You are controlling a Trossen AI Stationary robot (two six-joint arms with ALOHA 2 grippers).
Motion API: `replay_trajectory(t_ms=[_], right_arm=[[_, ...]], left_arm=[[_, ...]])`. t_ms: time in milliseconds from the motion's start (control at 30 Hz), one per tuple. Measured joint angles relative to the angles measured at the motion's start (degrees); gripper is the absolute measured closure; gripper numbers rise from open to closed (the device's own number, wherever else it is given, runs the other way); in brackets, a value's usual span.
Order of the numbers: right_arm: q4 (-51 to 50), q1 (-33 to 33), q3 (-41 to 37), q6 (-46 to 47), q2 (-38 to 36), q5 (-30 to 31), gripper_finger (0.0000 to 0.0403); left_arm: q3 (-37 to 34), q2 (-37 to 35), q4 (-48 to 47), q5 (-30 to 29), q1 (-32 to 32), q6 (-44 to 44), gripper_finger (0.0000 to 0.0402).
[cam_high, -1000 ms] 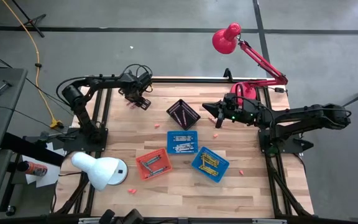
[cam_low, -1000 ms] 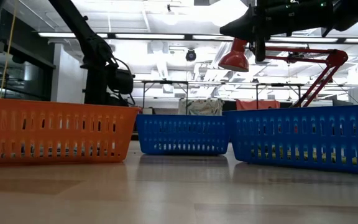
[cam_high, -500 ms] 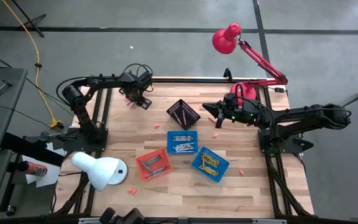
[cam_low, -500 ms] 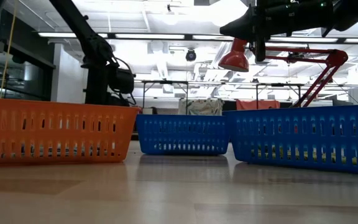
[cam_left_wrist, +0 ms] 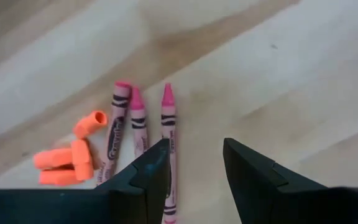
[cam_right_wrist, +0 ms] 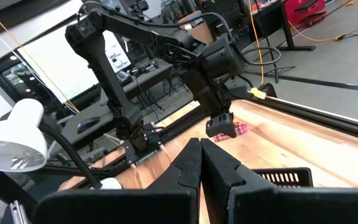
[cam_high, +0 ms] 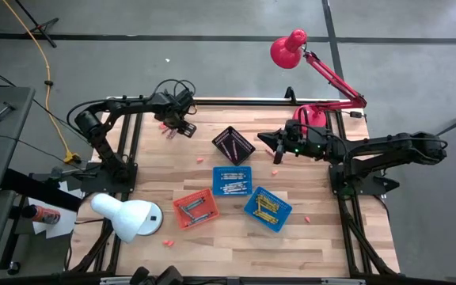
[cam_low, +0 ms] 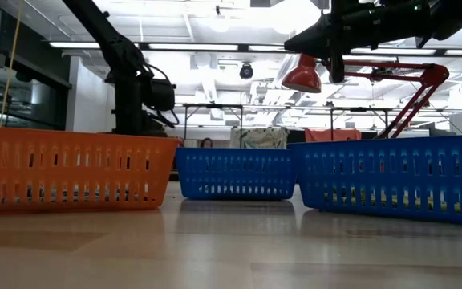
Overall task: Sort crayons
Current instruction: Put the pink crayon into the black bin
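Three pink crayons (cam_left_wrist: pixel 138 121) lie side by side on the wooden table at its far left, next to a few orange crayon bits (cam_left_wrist: pixel 67 158). My left gripper (cam_left_wrist: pixel 194 152) hangs just over them, pointing down and open, with bare wood between its fingers; the nearest crayon (cam_left_wrist: pixel 168 124) runs beside one finger. The high view shows this gripper (cam_high: pixel 179 127) near the far left corner. My right gripper (cam_high: pixel 264 137) is shut and empty, held level above the table right of the black basket (cam_high: pixel 233 145).
Two blue baskets (cam_high: pixel 232 180) (cam_high: pixel 267 208) and an orange basket (cam_high: pixel 195 208) with crayons stand mid-table. Loose bits lie at the near left (cam_high: pixel 168 242) and near right (cam_high: pixel 306 218). A white lamp (cam_high: pixel 129 218) is at the near left, a red lamp (cam_high: pixel 291 47) at the far right.
My left gripper has tipped slightly and come up a little over the pink crayons; its fingers have stayed open.
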Motion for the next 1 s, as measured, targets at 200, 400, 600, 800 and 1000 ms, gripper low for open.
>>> replay_trajectory(t_ms=[200,400,600,800,1000], right_arm=[[0.0,0.0,0.0,0.0,0.0,0.0,0.0402],[-0.1,0.0,0.0,0.0,0.0,0.0,0.0402],[0.0,0.0,0.0,0.0,0.0,0.0,0.0402],[0.0,0.0,0.0,1.6,0.0,0.0,0.0402],[0.0,0.0,0.0,1.5,0.0,-0.1,0.0402]], left_arm=[[-2.7,0.0,2.0,-0.3,0.0,-0.5,0.0259],[-5.1,-0.1,5.0,-0.3,0.0,-0.8,0.0259],[-5.6,-0.2,4.9,-0.3,0.0,-1.0,0.0279],[-5.6,-0.2,4.3,-0.7,-0.1,0.0,0.0384],[-5.8,-1.5,3.8,2.2,-0.2,0.0,0.0397]])
